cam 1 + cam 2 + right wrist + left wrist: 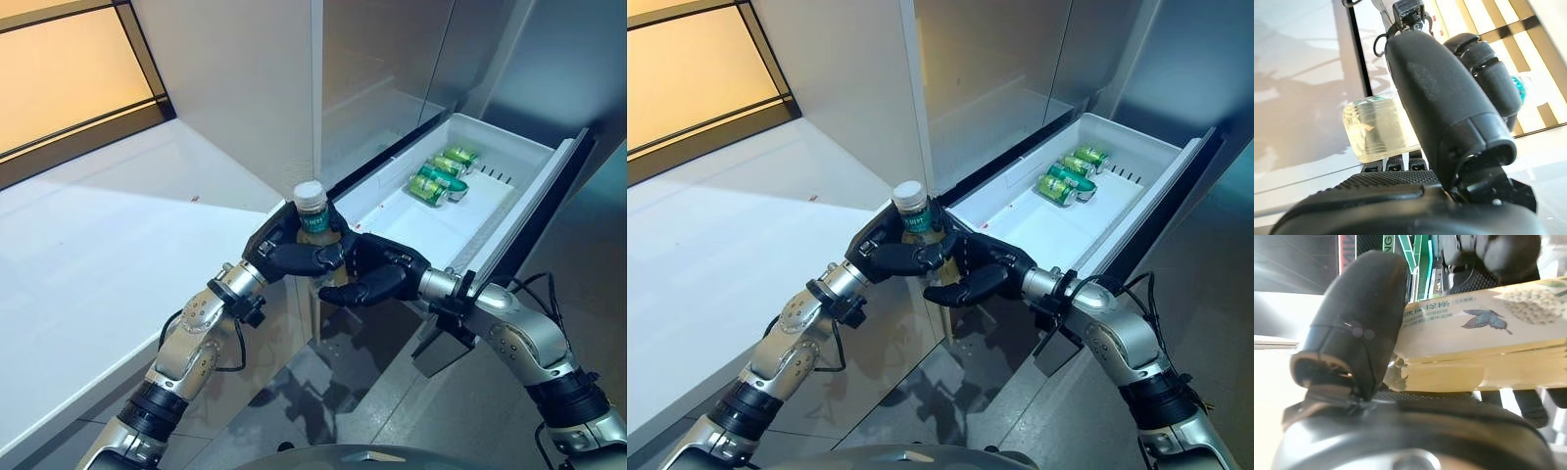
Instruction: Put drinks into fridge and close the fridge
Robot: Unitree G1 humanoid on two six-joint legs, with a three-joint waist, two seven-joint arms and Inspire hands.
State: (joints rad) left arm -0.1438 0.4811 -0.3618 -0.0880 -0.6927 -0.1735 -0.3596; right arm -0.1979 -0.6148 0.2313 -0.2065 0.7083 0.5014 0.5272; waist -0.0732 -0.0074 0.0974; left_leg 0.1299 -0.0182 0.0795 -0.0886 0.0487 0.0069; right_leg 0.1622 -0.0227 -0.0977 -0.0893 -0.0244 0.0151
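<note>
A drink bottle with a white cap, green label and pale yellow liquid stands upright in the air, just left of the open fridge drawer. My left hand is shut round its upper part, thumb lying along the label of the bottle. My right hand is open at its lower part on the drawer side, thumb across the bottle. Three green cans lie on their sides at the drawer's far end.
A white counter runs along the left under a window. Grey fridge panels rise behind the pulled-out drawer. Its dark front panel juts out on the right over a glossy floor.
</note>
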